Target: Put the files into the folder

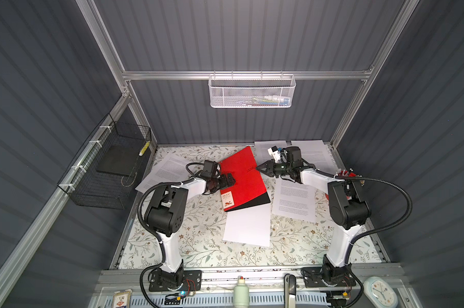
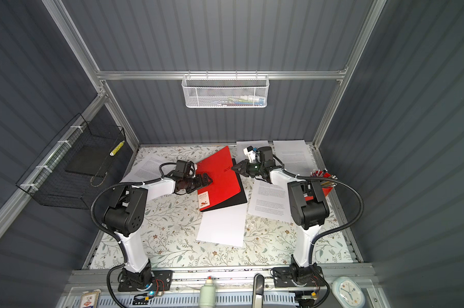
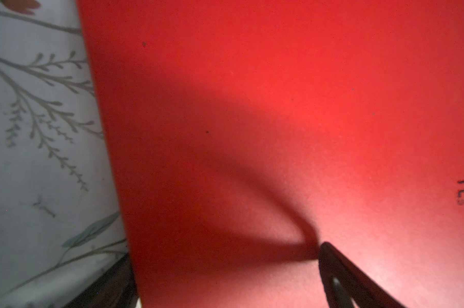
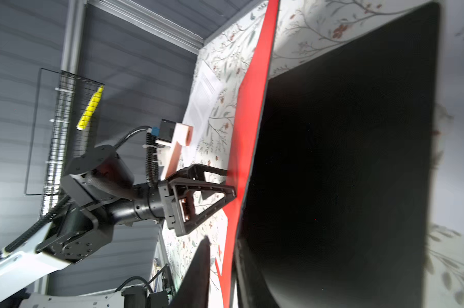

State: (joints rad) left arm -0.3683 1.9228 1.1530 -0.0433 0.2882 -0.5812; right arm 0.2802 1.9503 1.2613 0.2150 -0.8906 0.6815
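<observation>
- The flat red folder [image 1: 241, 176] with its black inside lies askew in the middle of the table, toward the far side. Its matte red cover stands raised off the black leaf beneath.
- A small white corner label [image 1: 227, 203] sits at the folder's near left corner.
- The right gripper [image 1: 258, 168] has its black jaws pinched together on the cover's right edge, by the lettering.
- The left gripper [image 4: 230, 184] stands with jaws wide apart, its tips against the red cover near the left edge; it holds nothing.
- We see loose white paper sheets [image 1: 295, 197] with blocks of small black text around the folder: one far left under the left arm, one just right of the folder, others far right.
- A blank-looking white sheet [image 1: 248, 226] lies on the near side, its far edge tucked under the folder.
- All rests on a pale floral tablecloth [image 1: 199, 234].
- A black wire basket [image 1: 105, 170] hangs on the left wall and a white mesh basket [image 1: 252, 92] on the far rail.
</observation>
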